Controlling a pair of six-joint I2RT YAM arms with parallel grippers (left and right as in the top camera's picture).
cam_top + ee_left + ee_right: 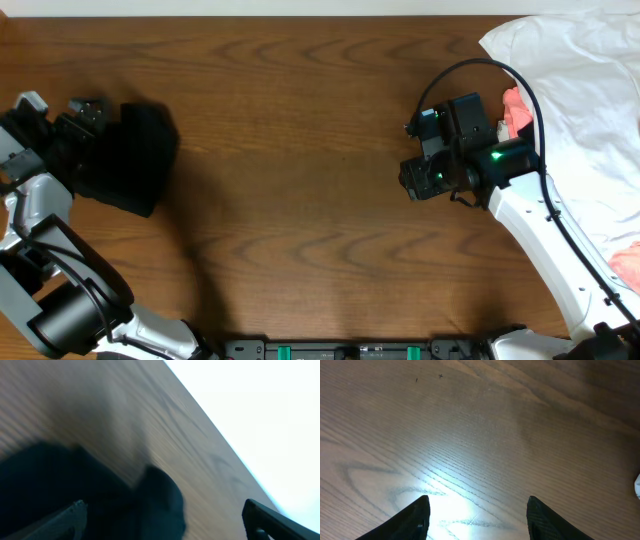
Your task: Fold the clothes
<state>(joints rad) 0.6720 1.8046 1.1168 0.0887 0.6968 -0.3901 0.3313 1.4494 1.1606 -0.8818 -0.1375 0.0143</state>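
The clothes (132,160) are a compact black bundle at the far left of the wooden table. My left gripper (98,125) is at the bundle's upper left edge. In the left wrist view the black fabric (75,490) fills the lower left and lies between the widely spread fingers (65,521); the far finger is clear of it, so the left gripper (165,527) is open. My right gripper (414,182) hovers over bare wood right of centre. In the right wrist view the right gripper (480,520) is open with only table between its fingertips (417,517).
A large white garment (580,60) covers the table's right back corner, and the right arm reaches across it. Coral-pink fabric (515,108) shows beside the right wrist and again at the right edge (625,262). Bare wood (300,180) lies between the two grippers.
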